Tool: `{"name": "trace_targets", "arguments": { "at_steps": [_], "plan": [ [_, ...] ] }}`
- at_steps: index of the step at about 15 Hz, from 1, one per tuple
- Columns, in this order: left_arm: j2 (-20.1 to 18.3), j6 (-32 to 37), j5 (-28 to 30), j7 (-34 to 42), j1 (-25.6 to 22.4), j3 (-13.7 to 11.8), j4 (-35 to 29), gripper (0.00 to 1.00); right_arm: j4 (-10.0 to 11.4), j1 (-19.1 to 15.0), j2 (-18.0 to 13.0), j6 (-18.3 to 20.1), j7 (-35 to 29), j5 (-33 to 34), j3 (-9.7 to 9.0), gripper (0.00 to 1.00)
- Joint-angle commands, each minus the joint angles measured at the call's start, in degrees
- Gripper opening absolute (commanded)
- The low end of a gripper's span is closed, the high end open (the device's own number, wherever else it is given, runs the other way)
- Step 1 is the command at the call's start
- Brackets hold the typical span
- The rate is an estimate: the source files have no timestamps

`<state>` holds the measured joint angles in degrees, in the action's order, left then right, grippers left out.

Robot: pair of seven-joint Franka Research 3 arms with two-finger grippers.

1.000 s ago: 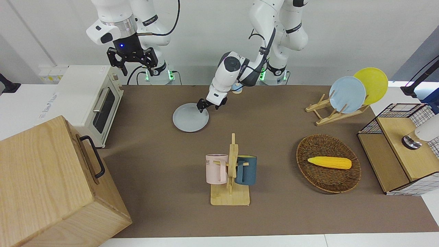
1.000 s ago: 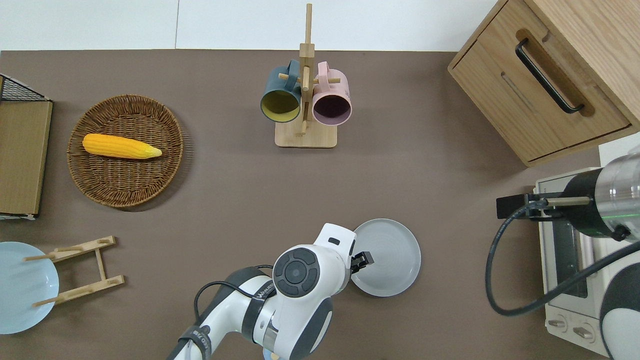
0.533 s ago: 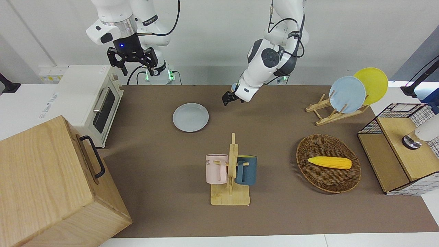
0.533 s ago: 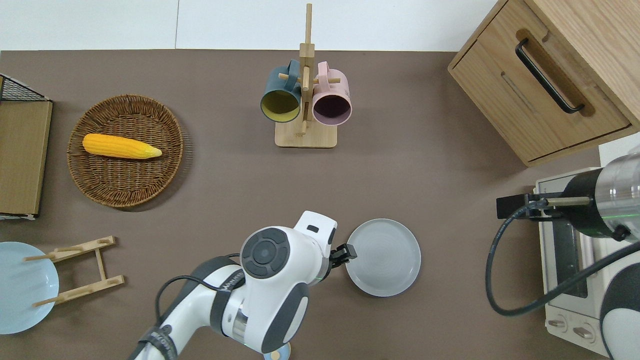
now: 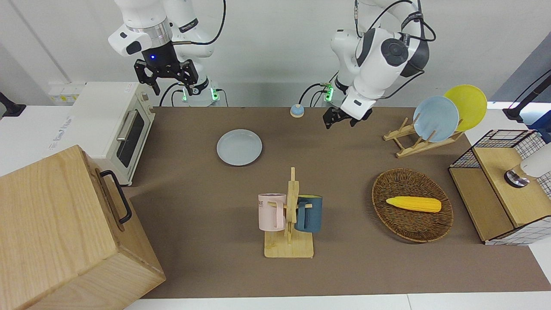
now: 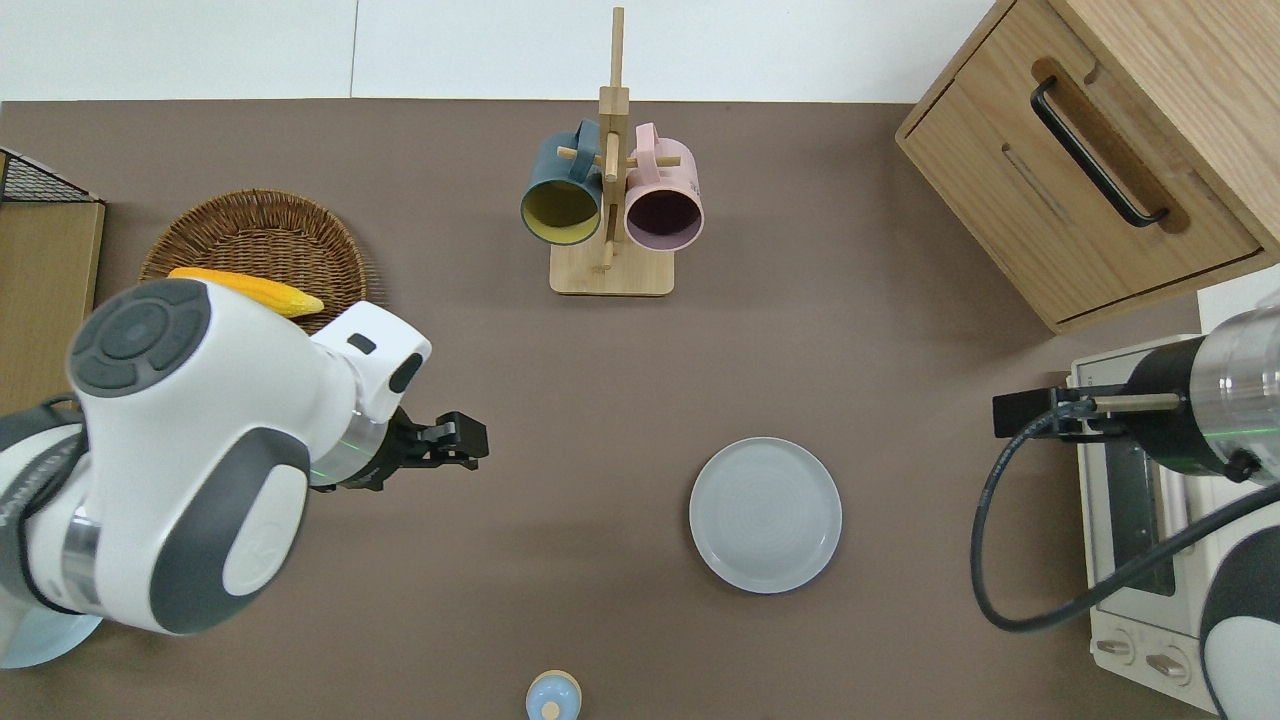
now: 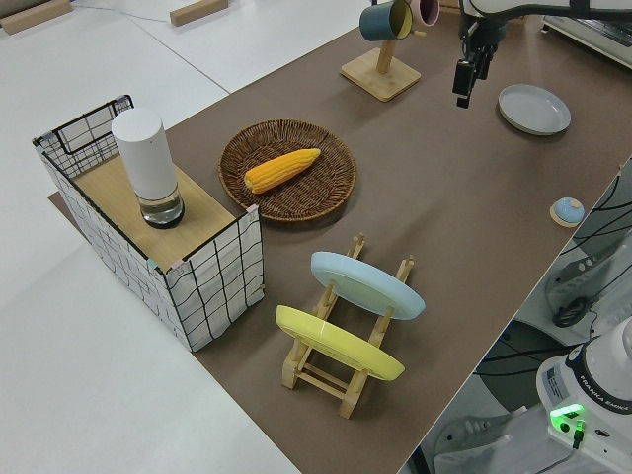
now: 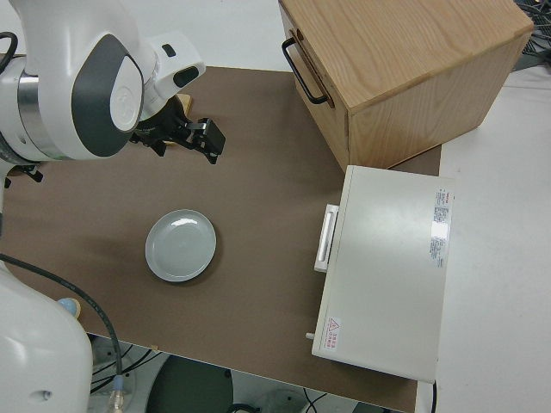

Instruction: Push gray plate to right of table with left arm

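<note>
The gray plate [image 6: 765, 515] lies flat on the brown bench [image 6: 850, 380]; the left pincer [image 6: 462, 440] hangs well apart from it, empty, fingers' state unclear; right arm parked.

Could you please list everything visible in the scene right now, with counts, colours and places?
gray plate: one, pale bluish-gray, flat on the table, toward the right arm's end.
mug tree: one, wooden, holding a dark blue and a pink mug.
wicker basket: one, brown, holding one yellow corn cob.
plate rack: one, wooden, holding a light-blue and a yellow plate.
wire crate: one, holding a white cylinder.
wooden cabinet: one.
toaster oven: one, white.
small knob: one, blue and tan.
left gripper: black, over bare table.
right gripper: parked.
</note>
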<state>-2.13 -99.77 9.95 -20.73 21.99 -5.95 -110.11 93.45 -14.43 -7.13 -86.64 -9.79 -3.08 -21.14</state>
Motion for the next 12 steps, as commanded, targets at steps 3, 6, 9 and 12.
{"name": "trace_targets", "arguments": {
  "at_steps": [3,6,9,12],
  "plan": [
    [-1.3,11.0,-8.4,9.7,-4.6,-1.6,11.5,0.99,1.6,-1.4,-1.6,0.0,-0.6,-1.2,-0.83,0.996],
    [-1.4,13.5,-9.6,9.7,-7.0,-2.5,16.3,1.00,1.6,-1.4,-1.6,0.0,-0.6,-1.2,-0.83,0.996],
    [-1.4,14.3,-9.9,9.7,-7.1,-3.0,16.9,0.99,1.6,-1.4,-1.6,0.0,-0.6,-1.2,-0.83,0.996],
    [-1.4,14.2,-10.0,9.7,-7.2,-3.3,17.0,0.99,1.6,-1.4,-1.6,0.0,-0.6,-1.2,-0.83,0.996]
  ]
}}
